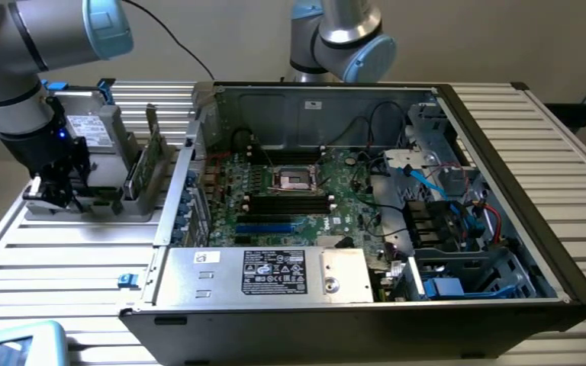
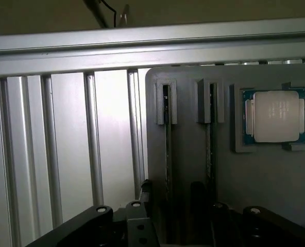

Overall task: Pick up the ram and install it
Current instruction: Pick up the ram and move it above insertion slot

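1. Exterior view: the black gripper [image 1: 54, 189] is down over one grey parts holder [image 1: 100, 204], beside one open black computer case [image 1: 525, 194].
2. Wrist view: the gripper [image 2: 170, 200] has its jaws apart, straddling one of two long thin green ram sticks [image 2: 166, 144] standing in slots. One square silver processor chip [image 2: 275, 116] lies alongside.

On the holder [image 2: 188, 92]: two rams [image 2: 167, 154], two slots [image 2: 159, 103], one processor [image 2: 276, 116], one drive [image 1: 94, 133]. Near the holder: one open case [image 1: 497, 152], two robot arms [image 1: 8, 69].
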`<move>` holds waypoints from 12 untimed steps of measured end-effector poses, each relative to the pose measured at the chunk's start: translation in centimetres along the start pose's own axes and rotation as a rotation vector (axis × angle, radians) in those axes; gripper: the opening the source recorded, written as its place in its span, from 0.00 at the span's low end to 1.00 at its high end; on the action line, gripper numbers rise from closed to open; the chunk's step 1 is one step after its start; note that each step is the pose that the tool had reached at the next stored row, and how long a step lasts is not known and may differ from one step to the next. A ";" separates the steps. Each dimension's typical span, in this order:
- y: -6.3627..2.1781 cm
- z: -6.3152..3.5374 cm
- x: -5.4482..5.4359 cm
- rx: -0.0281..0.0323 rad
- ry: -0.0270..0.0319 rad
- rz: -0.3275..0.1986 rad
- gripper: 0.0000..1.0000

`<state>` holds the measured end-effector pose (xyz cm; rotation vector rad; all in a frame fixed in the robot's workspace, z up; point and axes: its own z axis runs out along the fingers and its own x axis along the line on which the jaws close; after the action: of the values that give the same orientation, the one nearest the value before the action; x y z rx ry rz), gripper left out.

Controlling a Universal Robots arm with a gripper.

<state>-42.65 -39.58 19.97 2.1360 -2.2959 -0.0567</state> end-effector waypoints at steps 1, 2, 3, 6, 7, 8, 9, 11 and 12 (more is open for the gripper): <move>0.00 0.00 0.0 -0.0001 0.0000 0.000 0.40; 0.00 0.00 0.0 -0.0001 0.0000 0.000 0.34; 0.00 0.01 0.0 0.0000 0.0000 0.000 0.28; 0.00 0.01 0.0 0.0001 0.0005 0.000 0.16; 0.00 0.01 0.0 0.0001 0.0007 0.000 0.13; 0.00 0.01 0.0 0.0002 0.0009 0.000 0.13; 0.00 0.01 0.0 0.0002 0.0011 0.000 0.13; 0.00 0.01 0.0 0.0002 0.0012 0.000 0.13; 0.00 -0.01 0.0 0.0002 0.0013 0.000 0.13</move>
<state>-42.64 -39.58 19.98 2.1353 -2.2953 -0.0550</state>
